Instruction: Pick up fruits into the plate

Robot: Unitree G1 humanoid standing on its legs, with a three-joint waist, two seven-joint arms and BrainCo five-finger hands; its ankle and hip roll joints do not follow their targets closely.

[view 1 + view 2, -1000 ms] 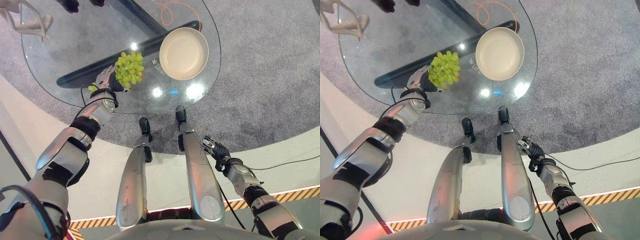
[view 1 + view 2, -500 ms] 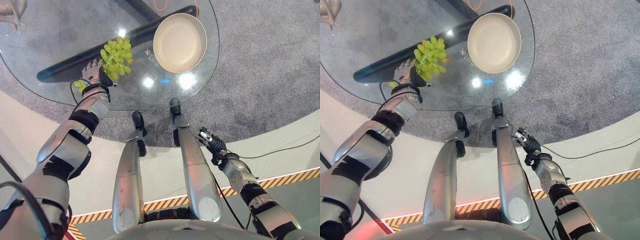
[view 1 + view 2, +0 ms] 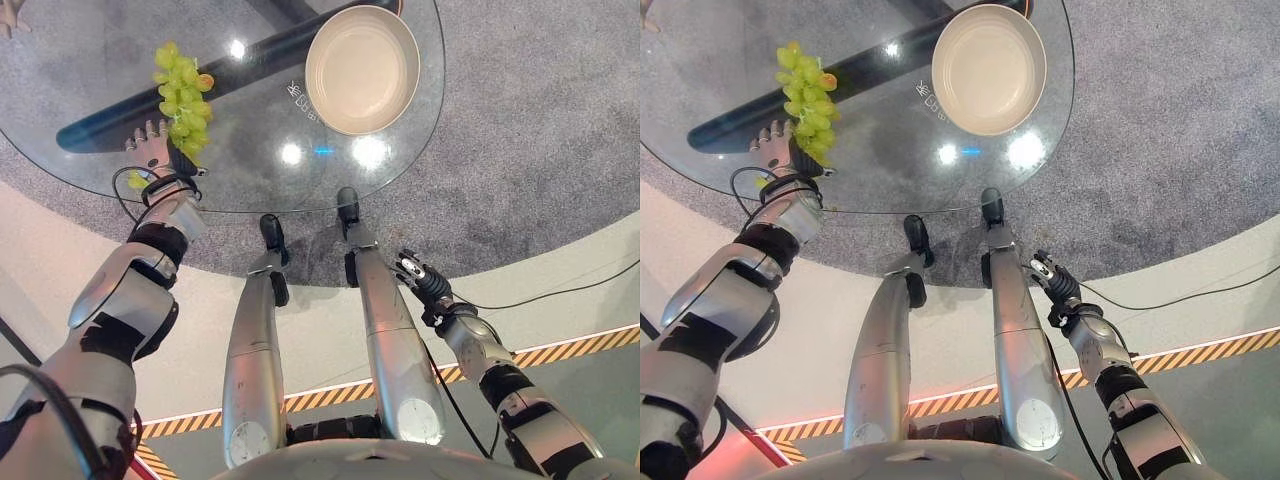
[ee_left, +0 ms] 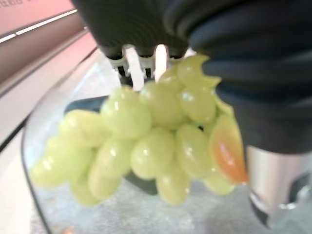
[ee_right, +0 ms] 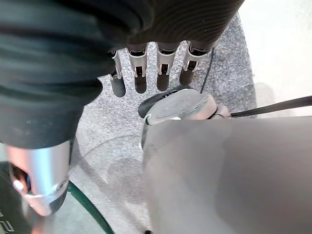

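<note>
A bunch of green grapes (image 3: 178, 100) hangs above the left part of the round glass table (image 3: 250, 195), and my left hand (image 3: 155, 150) is open against it. From the left wrist, the grapes (image 4: 146, 146) sit between the fingers (image 4: 141, 63) and the thumb, with one orange-tinted grape at the edge. The cream plate (image 3: 362, 68) stands empty on the far right part of the table, well to the right of the grapes. My right hand (image 3: 415, 272) hangs low beside the right leg, off the table, with relaxed fingers (image 5: 141, 73) holding nothing.
A dark bar (image 3: 250, 55) of the table's base runs under the glass from the left towards the plate. Grey carpet (image 3: 540, 150) surrounds the table. Yellow-black striped tape (image 3: 570, 348) crosses the floor at the lower right.
My left hand has carried the grapes to the left, away from the plate. The camera has shifted too. The right hand has stayed by the leg.
</note>
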